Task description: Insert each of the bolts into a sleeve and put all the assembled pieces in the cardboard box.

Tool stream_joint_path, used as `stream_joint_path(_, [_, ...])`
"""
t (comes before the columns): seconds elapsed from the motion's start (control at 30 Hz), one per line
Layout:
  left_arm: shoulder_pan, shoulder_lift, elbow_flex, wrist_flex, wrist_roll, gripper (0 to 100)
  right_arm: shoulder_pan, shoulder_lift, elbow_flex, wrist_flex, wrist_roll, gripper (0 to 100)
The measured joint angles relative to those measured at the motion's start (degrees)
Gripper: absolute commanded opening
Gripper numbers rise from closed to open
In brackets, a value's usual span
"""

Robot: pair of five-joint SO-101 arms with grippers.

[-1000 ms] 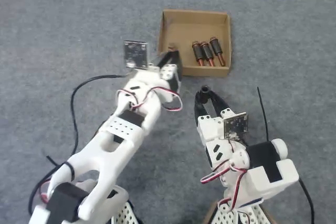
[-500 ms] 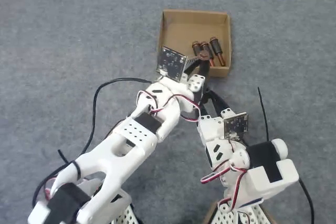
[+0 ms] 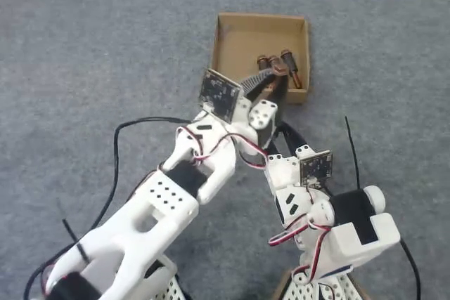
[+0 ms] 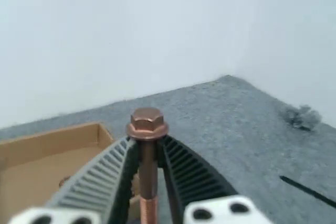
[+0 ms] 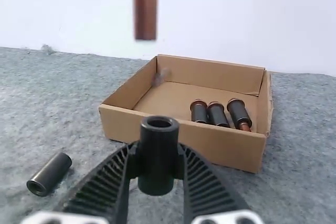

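My left gripper (image 4: 147, 142) is shut on a copper bolt (image 4: 147, 124), hex head uppermost and shaft hanging down. From above, that gripper (image 3: 271, 79) hovers by the front wall of the cardboard box (image 3: 260, 17). Just in front of it, my right gripper (image 3: 283, 131) is partly covered by the left arm. In its own view the right gripper (image 5: 157, 153) is shut on a black sleeve (image 5: 158, 148) held upright, bore open at the top. The bolt's shaft (image 5: 145, 4) hangs above the sleeve and a little to one side. Three assembled pieces (image 5: 218, 113) lie in the box (image 5: 178, 127).
A loose black sleeve (image 5: 50, 173) lies on its side on the grey carpet (image 3: 91, 68), in front of the box's corner. The left arm (image 3: 183, 180) crosses the middle of the table. A black cable (image 3: 351, 152) runs beside the right arm.
My left arm has swung to the right with the bolt, from the box's front left corner to over the right gripper. The right arm has stayed still with its sleeve.
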Motion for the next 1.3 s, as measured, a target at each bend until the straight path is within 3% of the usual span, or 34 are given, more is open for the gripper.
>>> stream_joint_path(0.27, [-0.70,10.37,0.09,-5.10,0.00,1,0.00,0.00,0.00,0.00,0.00,0.7])
stream_joint_path(1.3, [0.18,8.35,10.11,-5.27,0.00,1,0.09,0.00,0.00,0.00,0.00,0.7])
